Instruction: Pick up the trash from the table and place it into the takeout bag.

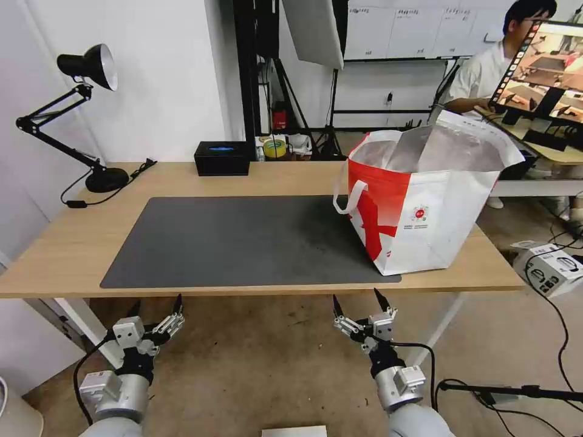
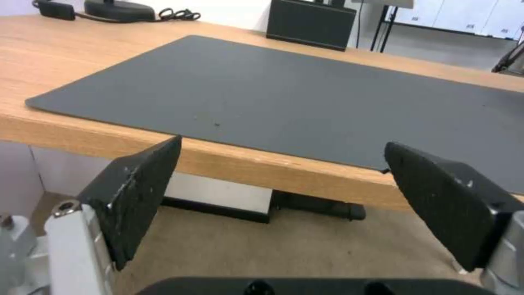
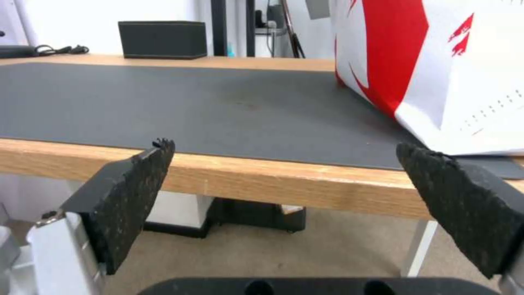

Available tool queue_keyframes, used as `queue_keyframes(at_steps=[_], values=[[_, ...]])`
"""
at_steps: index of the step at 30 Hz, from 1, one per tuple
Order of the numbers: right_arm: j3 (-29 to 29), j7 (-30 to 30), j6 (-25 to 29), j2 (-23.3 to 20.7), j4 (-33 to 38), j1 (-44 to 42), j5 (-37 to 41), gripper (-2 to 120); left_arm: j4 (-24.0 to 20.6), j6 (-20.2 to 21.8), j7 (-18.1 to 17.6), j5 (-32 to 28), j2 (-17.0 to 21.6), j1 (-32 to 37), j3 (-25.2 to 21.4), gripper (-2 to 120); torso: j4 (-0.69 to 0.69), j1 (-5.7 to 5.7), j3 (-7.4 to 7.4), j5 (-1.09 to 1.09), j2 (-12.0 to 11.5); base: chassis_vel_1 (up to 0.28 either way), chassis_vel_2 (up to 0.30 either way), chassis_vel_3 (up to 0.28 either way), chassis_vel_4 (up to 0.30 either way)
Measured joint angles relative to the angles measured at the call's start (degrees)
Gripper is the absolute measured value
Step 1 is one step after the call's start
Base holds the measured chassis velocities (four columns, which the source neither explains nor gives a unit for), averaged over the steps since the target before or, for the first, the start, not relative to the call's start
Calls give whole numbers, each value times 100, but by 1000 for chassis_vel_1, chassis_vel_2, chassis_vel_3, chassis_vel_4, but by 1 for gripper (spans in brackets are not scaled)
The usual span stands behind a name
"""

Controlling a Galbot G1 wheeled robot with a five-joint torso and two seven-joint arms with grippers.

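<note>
The white-and-red takeout bag (image 1: 425, 206) stands open on the right end of the table (image 1: 61, 243), its near corner on the dark grey mat (image 1: 243, 243); silver lining shows inside. The trash is out of view. My left gripper (image 1: 156, 301) hangs open below the table's front edge, left of centre, with nothing between its fingers. My right gripper (image 1: 356, 297) is open too, below the edge and just in front of the bag. In the left wrist view the left gripper (image 2: 283, 143) faces the mat's edge. In the right wrist view the right gripper (image 3: 285, 145) faces the mat, and the bag (image 3: 453, 73) stands close by.
A black box (image 1: 222, 158) sits at the table's back edge. A black desk lamp (image 1: 91, 67) with its cable stands at the back left corner. A cardboard box (image 1: 549, 267) and cables lie on the floor at the right. A person sits behind the bag.
</note>
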Motion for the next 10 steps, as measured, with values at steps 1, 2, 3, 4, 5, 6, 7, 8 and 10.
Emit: queue_keyframes(at_steps=[1, 2, 3, 4, 5, 6, 7, 8, 10], values=[[1, 0, 0, 0, 1, 0, 0, 100, 0, 1, 0, -1, 1, -2, 1, 100, 0, 0, 0, 0, 0, 0, 0, 0, 0], [1, 0, 0, 0, 1, 0, 0, 100, 0, 1, 0, -1, 1, -2, 1, 100, 0, 0, 0, 0, 0, 0, 0, 0, 0], [2, 1, -1, 0, 1, 0, 0, 100, 1, 2, 0, -2, 2, -4, 2, 100, 0, 0, 0, 0, 0, 0, 0, 0, 0], [1, 2, -1, 0, 1, 0, -1, 100, 1, 3, 0, -3, 4, -6, 3, 100, 0, 0, 0, 0, 0, 0, 0, 0, 0], [1, 2, -1, 0, 1, 0, -1, 100, 1, 3, 0, -3, 4, -6, 3, 100, 0, 0, 0, 0, 0, 0, 0, 0, 0], [2, 2, -2, 0, 2, 0, -1, 100, 1, 4, 0, -4, 5, -7, 3, 100, 0, 0, 0, 0, 0, 0, 0, 0, 0], [2, 3, -2, 0, 2, 0, -1, 100, 2, 5, 0, -5, 5, -8, 4, 100, 0, 0, 0, 0, 0, 0, 0, 0, 0], [2, 3, -2, 0, 2, 0, -1, 100, 2, 5, 0, -5, 5, -8, 4, 100, 0, 0, 0, 0, 0, 0, 0, 0, 0], [2, 3, -3, 0, 2, 0, -1, 100, 2, 6, 0, -6, 6, -10, 5, 100, 0, 0, 0, 0, 0, 0, 0, 0, 0]])
